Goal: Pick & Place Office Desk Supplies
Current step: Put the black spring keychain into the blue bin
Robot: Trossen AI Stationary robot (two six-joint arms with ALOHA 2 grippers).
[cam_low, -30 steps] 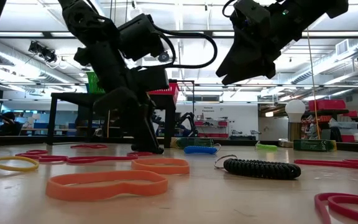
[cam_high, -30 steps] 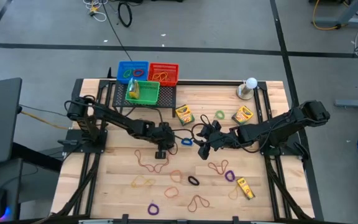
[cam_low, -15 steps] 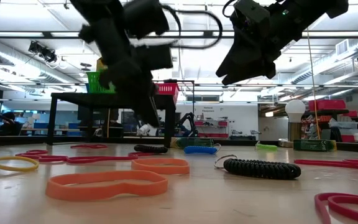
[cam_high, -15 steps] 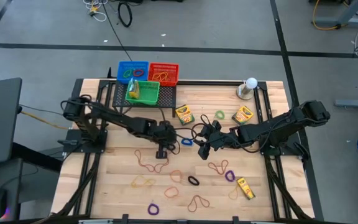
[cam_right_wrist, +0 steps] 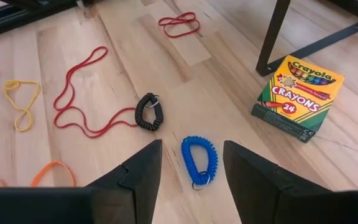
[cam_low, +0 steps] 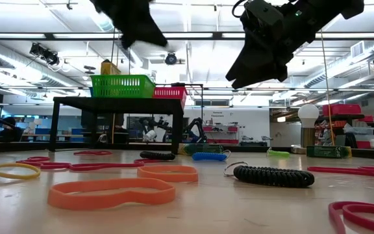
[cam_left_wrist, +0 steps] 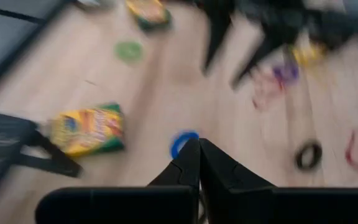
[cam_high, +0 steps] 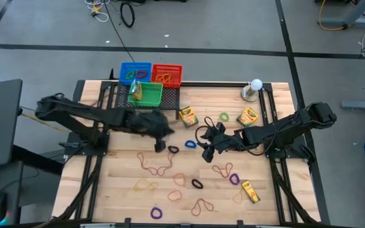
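My left gripper [cam_high: 160, 145] [cam_left_wrist: 198, 149] is shut and holds nothing. It hangs high above the table [cam_low: 135, 26], over a black coil loop [cam_high: 173, 149] [cam_low: 158, 155] lying flat on the wood. My right gripper [cam_high: 206, 152] [cam_right_wrist: 191, 171] is open and hovers well above the table [cam_low: 255, 68]. Its fingers stand on either side of a blue coil loop [cam_right_wrist: 199, 160] [cam_high: 191, 144] without touching it. A yellow crayon box [cam_right_wrist: 298, 96] [cam_high: 187, 116] lies flat beside the stand's leg. Thin rubber bands in red [cam_high: 154, 166], orange [cam_high: 234, 178] and yellow [cam_high: 146, 185] lie scattered toward the near edge.
Blue [cam_high: 135, 71], red [cam_high: 166, 75] and green [cam_high: 149, 95] baskets sit on a black stand at the far edge; the green one holds a crayon box. Two more crayon boxes [cam_high: 247, 116] [cam_high: 250, 190] lie on the right. A white ball on a base [cam_high: 254, 88] stands far right.
My left gripper has risen from the table top to well above it. The black coil loop where its fingers stood stays on the wood. The right arm has kept still.
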